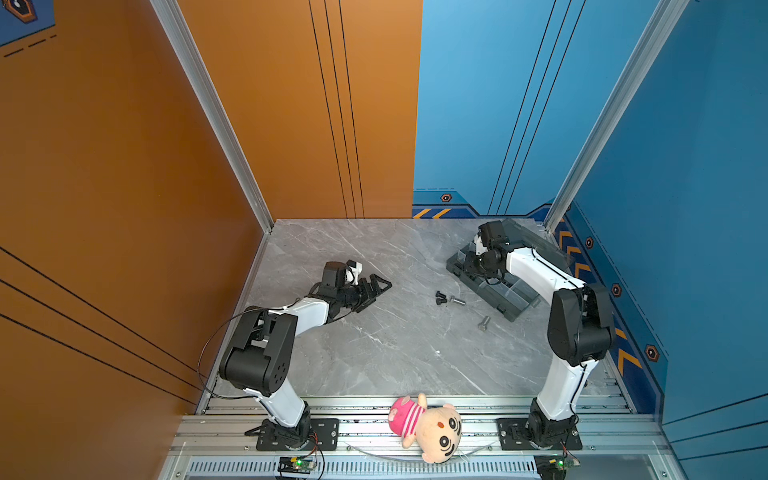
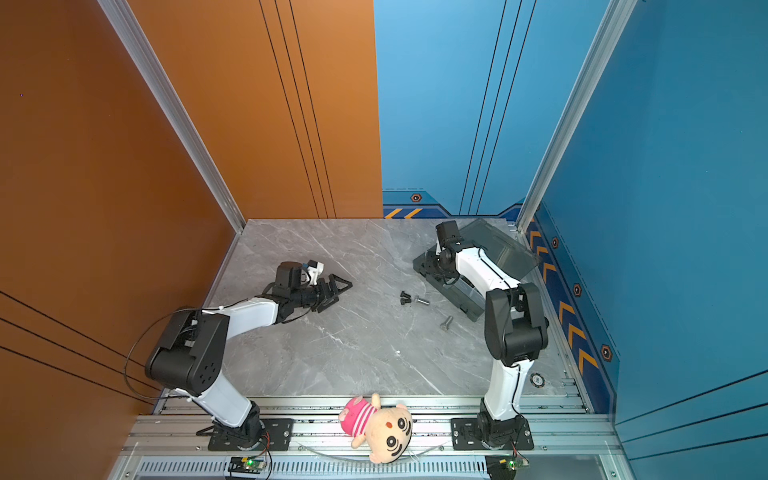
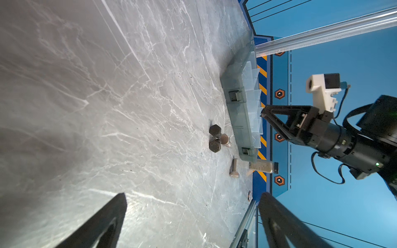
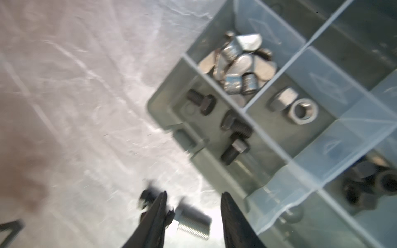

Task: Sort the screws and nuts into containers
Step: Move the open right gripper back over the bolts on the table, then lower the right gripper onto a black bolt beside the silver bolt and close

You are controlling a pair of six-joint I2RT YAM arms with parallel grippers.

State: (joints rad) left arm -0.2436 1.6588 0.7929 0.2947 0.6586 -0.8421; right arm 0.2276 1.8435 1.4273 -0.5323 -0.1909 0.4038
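Top views come first: in both top views we see the left hand (image 1: pixel 379 297) lying low over the grey marble tabletop (image 1: pixel 353 353) at centre left, well apart from the task's things. At the upper right, the right hand (image 1: pixel 470 268) hangs over the upper-left end of the smoky-grey organizer box (image 1: pixel 512 309), whose lid (image 1: pixel 536 245) is folded open behind it. Just left of the box, two black screws (image 1: pixel 440 299) touch each other, with a silver screw (image 1: pixel 458 300) beside them. A larger silver screw (image 1: pixel 483 323) lies alone a little lower. A plush doll (image 1: pixel 428 424) rests on the rail at the bottom edge.

Left wrist view: we look out between the left hand's two fingers (image 3: pixel 103 225), which stand wide apart with nothing between them. Beyond them the four loose screws lie on the tabletop beside the box's latched wall. A small black-capped jar (image 3: pixel 263 167) stands just past the box's end. The right hand hovers over the dividers.

Right wrist view, somewhat blurred: the right hand's fingers (image 4: pixel 159 214) are parted and nothing is clamped between them. Through the gap we see a silver screw on the tabletop, with a black one partly behind a finger. The box's corner compartment holds three further black screws (image 4: pixel 234 150). The next holds a heap of silver pieces (image 4: pixel 238 64) that we cannot name. Another holds two silver nuts (image 4: pixel 303 111).
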